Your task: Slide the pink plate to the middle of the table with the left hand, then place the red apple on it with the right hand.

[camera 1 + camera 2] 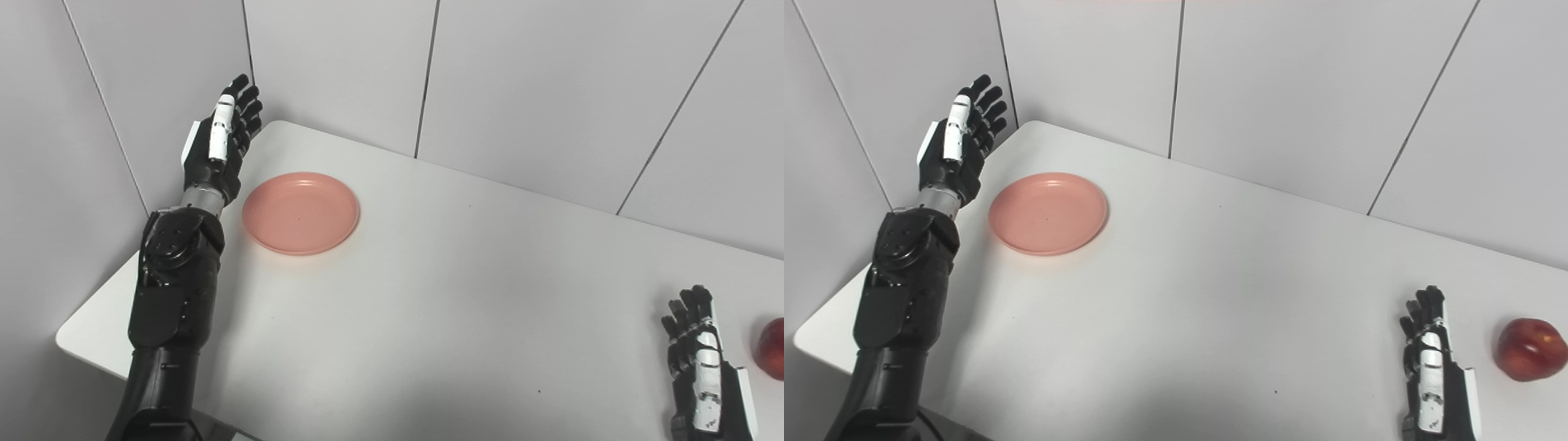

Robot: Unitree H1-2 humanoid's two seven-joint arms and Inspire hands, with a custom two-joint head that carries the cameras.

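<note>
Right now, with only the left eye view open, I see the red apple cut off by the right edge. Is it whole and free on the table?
Observer: Yes. The right eye view shows the whole red apple resting on the table, with nothing touching it.
Operator: Is anything beyond it, on the side I cannot see?
Observer: Only bare table, up to the picture's edge. The right hand lies open on the apple's other side, apart from it.
</note>
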